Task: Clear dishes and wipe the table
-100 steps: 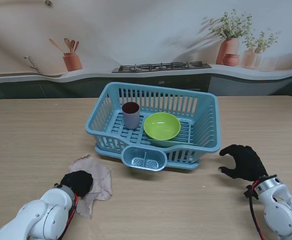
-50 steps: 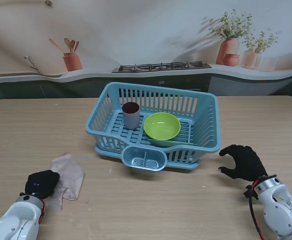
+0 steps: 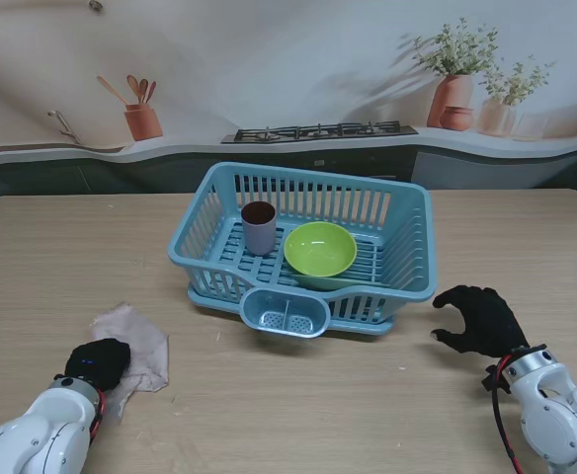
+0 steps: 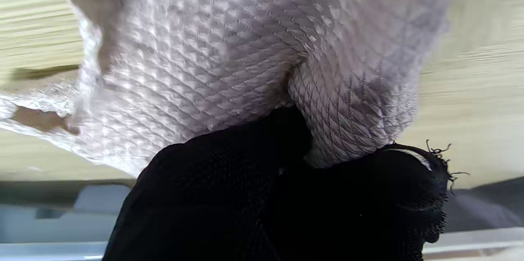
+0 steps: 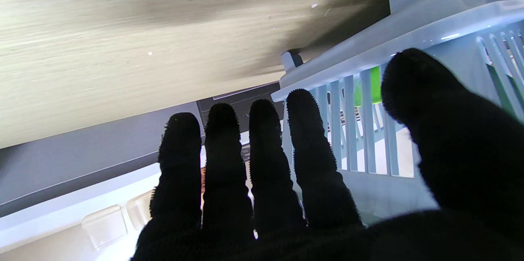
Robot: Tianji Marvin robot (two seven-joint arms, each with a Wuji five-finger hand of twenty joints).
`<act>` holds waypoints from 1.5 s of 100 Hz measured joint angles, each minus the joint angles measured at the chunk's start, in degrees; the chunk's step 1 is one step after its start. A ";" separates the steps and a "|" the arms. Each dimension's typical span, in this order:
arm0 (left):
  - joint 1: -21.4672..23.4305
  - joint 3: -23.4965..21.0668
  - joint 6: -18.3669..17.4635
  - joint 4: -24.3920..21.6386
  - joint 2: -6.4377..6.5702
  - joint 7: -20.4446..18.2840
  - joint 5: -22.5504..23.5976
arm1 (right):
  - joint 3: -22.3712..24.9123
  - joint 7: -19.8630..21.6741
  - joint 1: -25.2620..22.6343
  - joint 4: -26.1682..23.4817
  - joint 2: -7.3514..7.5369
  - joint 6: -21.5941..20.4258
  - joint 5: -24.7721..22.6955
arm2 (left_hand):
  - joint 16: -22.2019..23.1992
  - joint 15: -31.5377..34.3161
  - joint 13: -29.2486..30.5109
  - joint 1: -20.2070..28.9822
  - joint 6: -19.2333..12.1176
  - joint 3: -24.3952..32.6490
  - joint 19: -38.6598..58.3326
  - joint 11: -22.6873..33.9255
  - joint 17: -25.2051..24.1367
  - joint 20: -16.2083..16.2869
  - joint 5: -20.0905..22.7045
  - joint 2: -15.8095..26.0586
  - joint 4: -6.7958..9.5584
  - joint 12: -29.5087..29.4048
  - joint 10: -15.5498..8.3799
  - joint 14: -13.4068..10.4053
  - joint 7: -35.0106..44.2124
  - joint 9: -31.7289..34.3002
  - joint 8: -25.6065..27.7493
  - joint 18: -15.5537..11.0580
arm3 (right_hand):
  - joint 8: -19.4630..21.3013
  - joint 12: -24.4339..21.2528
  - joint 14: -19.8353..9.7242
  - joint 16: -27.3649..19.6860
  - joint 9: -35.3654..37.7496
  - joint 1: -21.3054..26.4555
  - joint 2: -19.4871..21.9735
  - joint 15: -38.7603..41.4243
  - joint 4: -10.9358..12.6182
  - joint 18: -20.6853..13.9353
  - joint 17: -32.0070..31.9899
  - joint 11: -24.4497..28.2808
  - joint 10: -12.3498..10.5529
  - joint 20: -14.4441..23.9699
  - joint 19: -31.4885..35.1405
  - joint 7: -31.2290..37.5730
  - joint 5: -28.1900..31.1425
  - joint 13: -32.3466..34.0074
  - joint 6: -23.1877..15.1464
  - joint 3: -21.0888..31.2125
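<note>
Two hands sit at the near edge of the table (image 3: 51, 257). Left hand (image 3: 98, 363) rests on a crumpled pale cloth (image 3: 135, 341) near the left side, fingers curled onto the fabric. Only the left wrist view shows the detail: black fingers (image 4: 254, 187) pinching a fold of the waffle-weave cloth (image 4: 229, 60), pressed against the wood. Right hand (image 3: 479, 320) hovers over the table just beside the rack's near right corner, holding nothing, fingers loosely spread. Right wrist view adds four straight fingers (image 5: 262, 150) side by side, thumb apart, with the rack's slatted wall (image 5: 368, 101) close ahead and green showing through the slats. Farther back, mid-table, the blue dish rack (image 3: 407, 212) holds an upright grey cup (image 3: 259, 229) and a tilted green bowl (image 3: 320, 248). Its front cutlery holder (image 3: 285, 313) looks empty.
</note>
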 measured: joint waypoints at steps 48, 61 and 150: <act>-8.20 13.42 5.52 -5.54 1.85 -15.54 -8.45 | 0.28 0.00 -0.13 -0.19 -0.02 0.02 0.22 | 0.00 -0.02 0.15 -0.42 -1.86 -0.96 0.03 4.52 0.01 0.03 0.17 0.55 0.00 2.04 1.46 0.41 -2.30 0.09 -1.99 0.00 | 0.00 0.00 0.00 0.00 0.00 0.00 0.00 0.00 0.00 0.00 0.00 0.00 0.00 0.01 0.00 0.00 0.00 0.00 -0.01 0.00; -9.39 14.62 5.93 -5.42 1.73 -16.80 -8.21 | 0.26 0.04 -0.12 -0.19 -0.02 -0.02 0.25 | 0.00 -0.02 0.21 -0.47 -2.06 -0.99 0.03 4.52 0.01 0.03 0.17 0.56 0.00 2.04 1.46 0.41 -2.23 0.38 -2.26 0.00 | 0.00 0.00 0.00 0.00 0.00 0.00 0.00 0.00 0.00 0.00 0.00 0.00 0.00 0.01 0.00 -0.01 0.00 0.00 -0.01 0.00; 1.32 -5.59 -3.90 7.20 -0.99 15.20 6.37 | -0.22 0.68 -0.45 -0.97 -0.01 1.01 0.61 | -0.70 -0.68 0.05 -1.37 -3.28 -1.12 0.04 -1.83 0.02 0.03 0.28 0.57 -0.11 -0.10 -1.12 0.01 -6.24 0.17 -5.44 0.00 | 0.00 0.00 0.00 0.00 0.00 0.01 0.00 0.00 0.00 0.00 0.00 0.00 0.00 0.02 0.00 -0.01 0.00 0.00 -0.01 0.00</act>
